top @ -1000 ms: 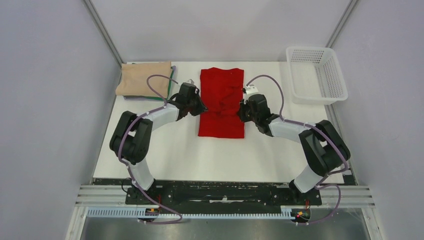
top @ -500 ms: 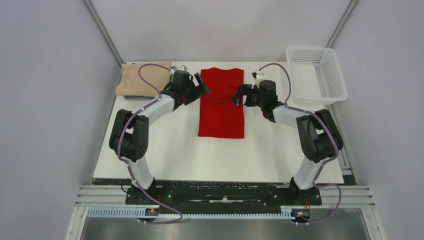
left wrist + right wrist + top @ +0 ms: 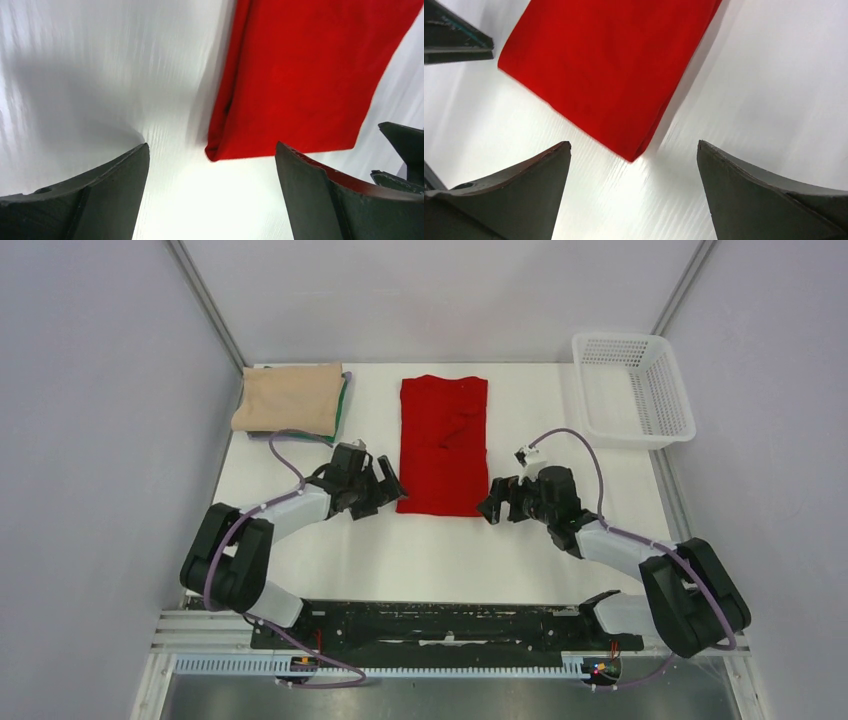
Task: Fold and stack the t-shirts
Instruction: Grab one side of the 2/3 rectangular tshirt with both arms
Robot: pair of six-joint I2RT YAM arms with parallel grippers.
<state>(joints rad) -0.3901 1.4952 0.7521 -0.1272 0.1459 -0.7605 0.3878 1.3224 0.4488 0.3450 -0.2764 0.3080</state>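
The left arm [image 3: 288, 508] and right arm [image 3: 615, 543] are held low, with elbows bent outward. The left gripper [image 3: 385, 488] is pointed toward 3 o'clock and the right gripper [image 3: 492, 506] toward 9 o'clock, faced toward each other. Both pairs of jaws are spread wide, with nothing gripped.

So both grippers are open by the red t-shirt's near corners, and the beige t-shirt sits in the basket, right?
No: the top external view shows the beige t-shirt at the table's far left, outside the white mesh basket. The left gripper and right gripper are open by the red t-shirt's near corners.
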